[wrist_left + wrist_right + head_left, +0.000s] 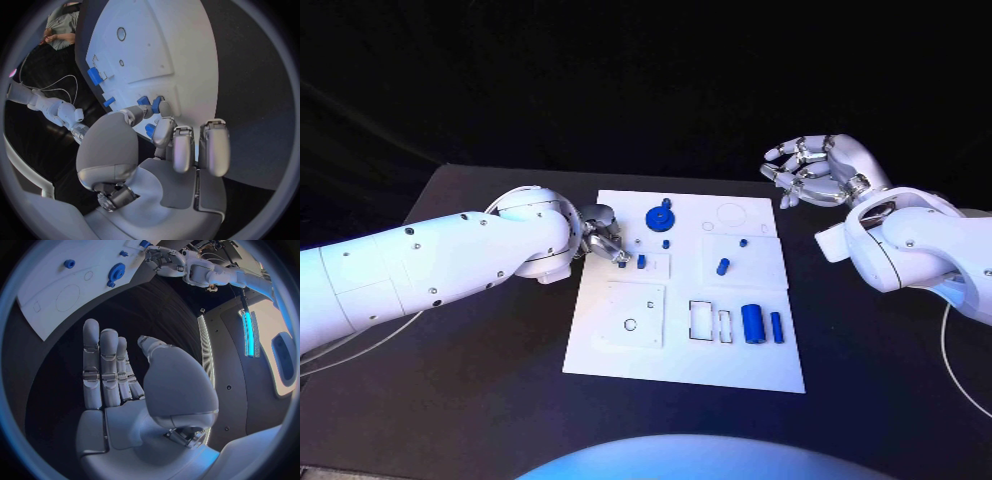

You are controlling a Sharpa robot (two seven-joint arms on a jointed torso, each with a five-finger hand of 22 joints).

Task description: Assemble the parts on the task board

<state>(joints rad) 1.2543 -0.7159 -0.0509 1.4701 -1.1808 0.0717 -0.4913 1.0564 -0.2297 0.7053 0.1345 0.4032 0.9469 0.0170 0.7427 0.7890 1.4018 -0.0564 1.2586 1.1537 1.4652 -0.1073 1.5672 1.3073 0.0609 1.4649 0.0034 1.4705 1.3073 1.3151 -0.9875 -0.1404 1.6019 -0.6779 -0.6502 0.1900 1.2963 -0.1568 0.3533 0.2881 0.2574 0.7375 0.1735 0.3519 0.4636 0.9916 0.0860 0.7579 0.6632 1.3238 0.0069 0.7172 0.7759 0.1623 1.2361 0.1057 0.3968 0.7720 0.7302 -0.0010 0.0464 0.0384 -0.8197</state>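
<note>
Two robot hands show in the head view: the left robot hand (602,236), left of centre at the task board (682,355) edge, has fingers curled around small blue parts (640,262); whether it pinches one is hidden. The right robot hand (822,170), upper right, is partly curled and holds nothing, above the table (473,400). A blue gear (659,216) lies on the board's upper part.
</note>
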